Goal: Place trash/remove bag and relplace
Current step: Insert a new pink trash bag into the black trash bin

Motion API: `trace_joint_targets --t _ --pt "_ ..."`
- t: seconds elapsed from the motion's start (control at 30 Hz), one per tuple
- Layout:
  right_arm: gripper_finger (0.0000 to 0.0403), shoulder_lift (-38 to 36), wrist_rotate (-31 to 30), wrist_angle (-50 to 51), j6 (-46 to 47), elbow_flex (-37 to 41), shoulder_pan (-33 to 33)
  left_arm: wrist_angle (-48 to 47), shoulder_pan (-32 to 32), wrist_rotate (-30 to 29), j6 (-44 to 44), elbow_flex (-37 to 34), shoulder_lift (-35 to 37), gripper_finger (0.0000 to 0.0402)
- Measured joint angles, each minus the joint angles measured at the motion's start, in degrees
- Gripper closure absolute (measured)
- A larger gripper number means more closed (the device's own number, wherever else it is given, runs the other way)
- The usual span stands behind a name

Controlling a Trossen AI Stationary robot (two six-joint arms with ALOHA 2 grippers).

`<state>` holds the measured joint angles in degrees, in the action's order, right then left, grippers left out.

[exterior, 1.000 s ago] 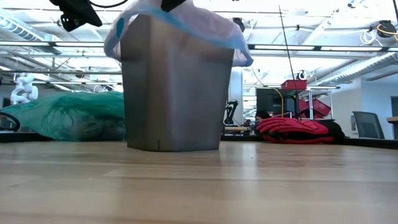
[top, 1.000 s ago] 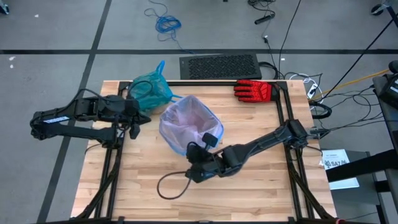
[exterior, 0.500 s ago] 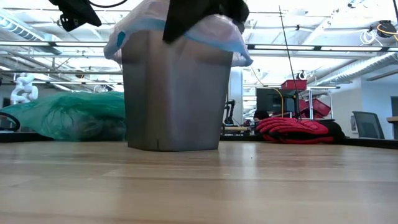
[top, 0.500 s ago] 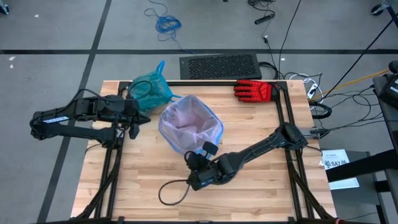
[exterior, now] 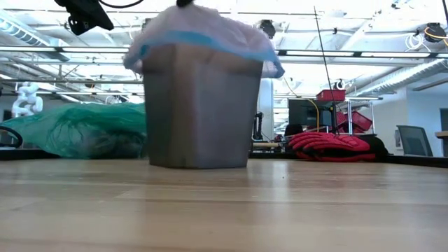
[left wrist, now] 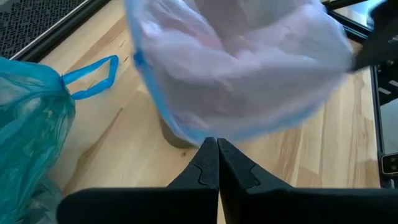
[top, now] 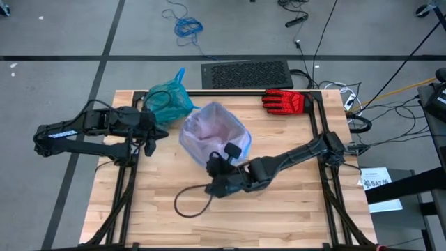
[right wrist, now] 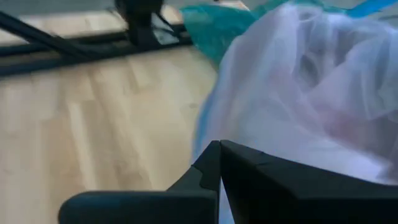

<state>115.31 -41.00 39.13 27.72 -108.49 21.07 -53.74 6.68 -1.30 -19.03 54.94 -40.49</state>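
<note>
— Where is the bag right now?

— The thin translucent teal plastic bag [top: 168,101] with bright blue drawstring ties lies bunched up, with something inside it, at the far left corner of the light wooden butcher-block table [top: 279,209]. In the low view it slumps on the table [exterior: 280,203] as a green heap [exterior: 77,129] just left of the bin; my left wrist view shows one blue tie loop [left wrist: 93,71] sticking out from it [left wrist: 28,137].

— And the bin?

— The grey plastic waste bin [exterior: 196,112] stands upright near the middle of the table, just beside the teal bag. A pale pink-lilac translucent liner with a blue edge [top: 212,132] is draped over its rim [exterior: 203,35].

— Your end effectors?

— My right end effector [top: 217,166] sits at the near side of the bin, up against the pink liner [right wrist: 311,93]; its fingers are pressed together, and I cannot tell whether any plastic is caught between them. My left end effector [top: 159,132] waits left of the bin, clenched on nothing, pointing toward the liner [left wrist: 236,62].

— Anything else on the table?

— A red-and-black work glove [top: 284,102] lies at the far right edge, well apart from the bin, and shows as a red mound [exterior: 329,147] in the low view.
</note>
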Motion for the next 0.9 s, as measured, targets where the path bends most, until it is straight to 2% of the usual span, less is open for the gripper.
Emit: trace_joint_targets --t 0.07,0.23,0.37,0.5,0.6,0.7,0.83,0.87,0.9 --pt "0.0403 0.53 -0.9 1.74 0.07 0.0 -0.56 -0.03 0.0 0.15 -0.02 0.0 0.0 0.0402" --pt "0.0403 2.07 1.29 5.64 0.74 0.02 -1.16 -1.1 0.0 0.22 -0.02 0.0 0.0 0.0402" --pt "0.0403 3.16 2.66 9.76 5.56 0.22 -1.3 -1.83 -0.04 0.02 -0.02 0.0 0.0 0.0402" --pt "0.0403 3.4 5.65 9.25 5.37 -0.05 -0.99 -2.69 -0.02 -0.31 -0.02 0.0 0.0 0.0402" --pt "0.0403 2.77 6.85 9.89 -0.71 -5.71 0.65 -2.7 -0.02 -0.33 -0.02 0.0 0.0 0.0402" --pt "0.0403 2.01 6.83 15.9 -7.29 -15.8 0.75 -2.66 -0.02 -0.37 -0.06 0.0 0.0 0.0402" --pt "0.0403 2.13 7.43 22.36 -14.31 -26.63 -5.22 -2.49 0.0 -0.48 -1.49 0.0 0.0 0.0402" --pt "0.0403 1.21 9.35 21.44 -16.23 -26.37 -7.3 -2.22 0.0 -0.5 -1.83 -0.02 0.0 0.0402" --pt "0.0403 -0.39 14.15 19.55 -17.7 -24.72 -9.62 -2.03 0.0 -0.74 -2.31 -0.02 0.0 0.0402"
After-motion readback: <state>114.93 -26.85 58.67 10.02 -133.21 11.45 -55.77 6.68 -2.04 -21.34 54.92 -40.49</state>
